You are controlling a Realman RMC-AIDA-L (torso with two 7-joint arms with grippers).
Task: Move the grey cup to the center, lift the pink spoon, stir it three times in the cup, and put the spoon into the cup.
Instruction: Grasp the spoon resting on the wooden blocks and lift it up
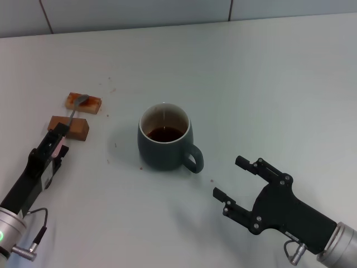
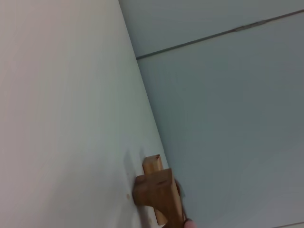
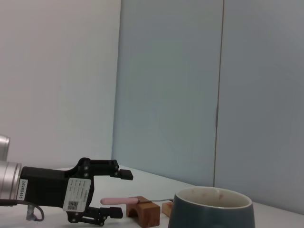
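**Reaching for the pink spoon**

Resting on two brown blocks (image 1: pixel 78 114) at frame left, pink spoon (image 3: pixel 118 201) raised for easy pinching. Left gripper (image 3: pixel 116 192) open around its handle, not yet closed. Grey cup (image 1: pixel 164 145) already central. Right gripper (image 1: pixel 239 178) open, empty, lower right.

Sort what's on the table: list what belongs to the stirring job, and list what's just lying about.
Job:
grey cup, centre, holding dark liquid
pink spoon, lying across the blocks
left hand, open around the spoon handle
right hand, open, near the cup

Lying about:
two wooden blocks propping the spoon
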